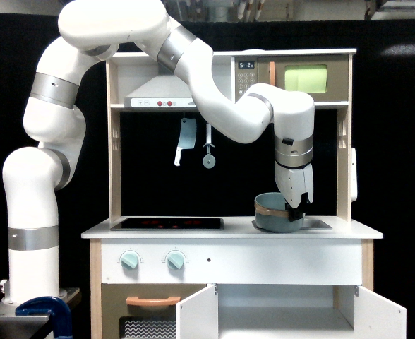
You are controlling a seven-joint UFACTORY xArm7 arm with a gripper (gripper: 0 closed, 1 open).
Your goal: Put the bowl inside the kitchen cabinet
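The small grey-teal bowl (272,214) with a tan band at its rim rests tilted in the sink (319,224) on the counter's right. My gripper (296,210) points down and is shut on the bowl's right rim. Below the counter the kitchen cabinet (285,314) stands with both white doors swung open, its white interior showing. The bowl's mouth leans toward the exterior view's right.
A black cooktop (166,223) lies on the counter's left. A toy cleaver (185,140) and a utensil (209,145) hang on the back wall. The microwave (305,75) sits at top right, the oven handle (153,301) at lower left. A blue clamp (45,311) is by the arm's base.
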